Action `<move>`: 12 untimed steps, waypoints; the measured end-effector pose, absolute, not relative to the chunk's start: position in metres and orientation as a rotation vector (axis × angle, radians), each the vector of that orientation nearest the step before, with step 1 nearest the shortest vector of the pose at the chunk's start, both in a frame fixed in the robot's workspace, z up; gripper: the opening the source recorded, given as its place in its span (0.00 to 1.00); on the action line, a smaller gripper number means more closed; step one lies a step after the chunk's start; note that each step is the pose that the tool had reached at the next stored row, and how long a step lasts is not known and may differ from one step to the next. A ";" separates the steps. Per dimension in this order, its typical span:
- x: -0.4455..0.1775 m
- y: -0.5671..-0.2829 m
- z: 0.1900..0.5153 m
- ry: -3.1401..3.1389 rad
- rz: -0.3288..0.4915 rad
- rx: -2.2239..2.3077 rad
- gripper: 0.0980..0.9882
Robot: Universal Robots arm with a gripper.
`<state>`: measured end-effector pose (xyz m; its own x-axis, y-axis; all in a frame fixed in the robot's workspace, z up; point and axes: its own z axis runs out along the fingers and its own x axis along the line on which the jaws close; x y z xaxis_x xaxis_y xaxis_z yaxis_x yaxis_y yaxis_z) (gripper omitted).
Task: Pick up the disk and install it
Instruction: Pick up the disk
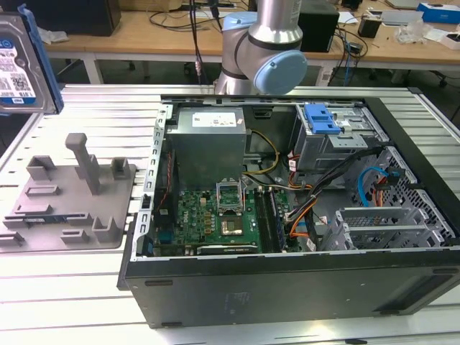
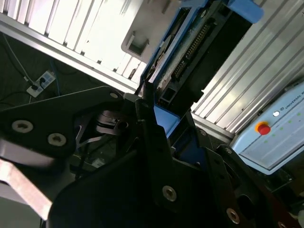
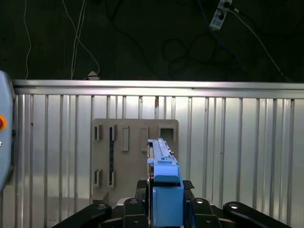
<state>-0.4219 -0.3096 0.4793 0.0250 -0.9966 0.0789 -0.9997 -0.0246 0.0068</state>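
Observation:
The disk (image 1: 16, 68), a silver drive with a white-and-blue label in a blue bracket, hangs high above the table at the exterior view's far left. In the first wrist view the disk (image 3: 164, 180) stands edge-on, and my gripper (image 3: 164, 202) is shut on it, its black fingers (image 3: 135, 204) pressing each side. The second wrist view shows the disk's dark underside (image 2: 199, 52) with its connector row, clamped in my gripper (image 2: 164, 126). Below the disk lies a grey holder plate (image 3: 128, 161), with a thin dark memory stick in its slots.
The grey holder plate (image 1: 65, 208) lies on the slatted table at the exterior view's left. An open computer case (image 1: 287, 287) takes up the middle and right, with a grey power supply (image 1: 208, 140), a motherboard (image 1: 215, 215) and a drive cage with a blue latch (image 1: 321, 118).

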 end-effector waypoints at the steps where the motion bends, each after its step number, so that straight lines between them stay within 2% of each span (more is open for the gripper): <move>1: -0.422 -0.310 0.482 -2.150 0.081 2.204 0.30; 12: -0.420 -0.309 0.522 -2.139 0.104 2.193 0.30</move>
<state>-0.4202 -0.3090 0.5224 0.0251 -0.9945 0.1014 -0.9997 -0.0245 0.0074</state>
